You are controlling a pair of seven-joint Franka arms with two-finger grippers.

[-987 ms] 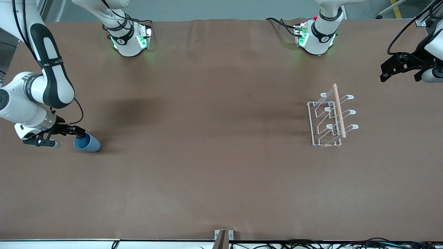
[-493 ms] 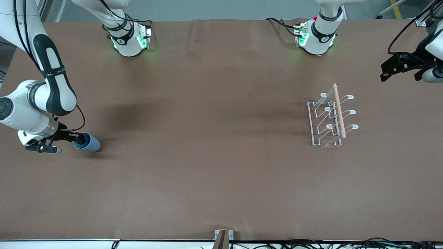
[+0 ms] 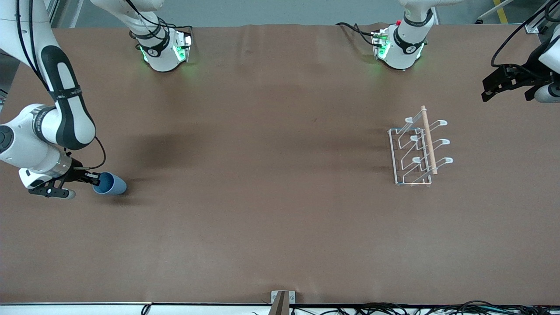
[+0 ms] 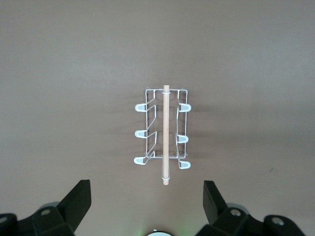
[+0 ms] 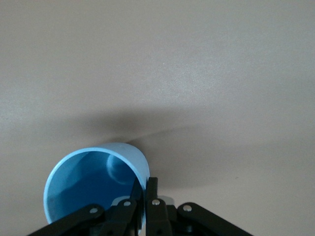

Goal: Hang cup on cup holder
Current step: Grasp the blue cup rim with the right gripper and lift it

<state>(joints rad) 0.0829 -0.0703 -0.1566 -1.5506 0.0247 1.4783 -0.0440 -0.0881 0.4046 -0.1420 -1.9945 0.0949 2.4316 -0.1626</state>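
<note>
Blue cup [image 3: 109, 183] rim pinched by right hand [image 3: 92, 178] | left hand [image 4: 147, 201] wide, waiting

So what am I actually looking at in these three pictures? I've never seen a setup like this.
Two white robot arms share a brown table. One picture looks down from a high camera facing them; the other two come from cameras on the arms' wrists. The right gripper sits at its end of the table, its two fingers pinched on the rim of a small light-blue plastic cup; its wrist view looks straight into that cup. The left gripper waits, open, in the air, and its wrist camera looks down on the white wire cup holder with a wooden rod, which stands near the left arm's end.
</note>
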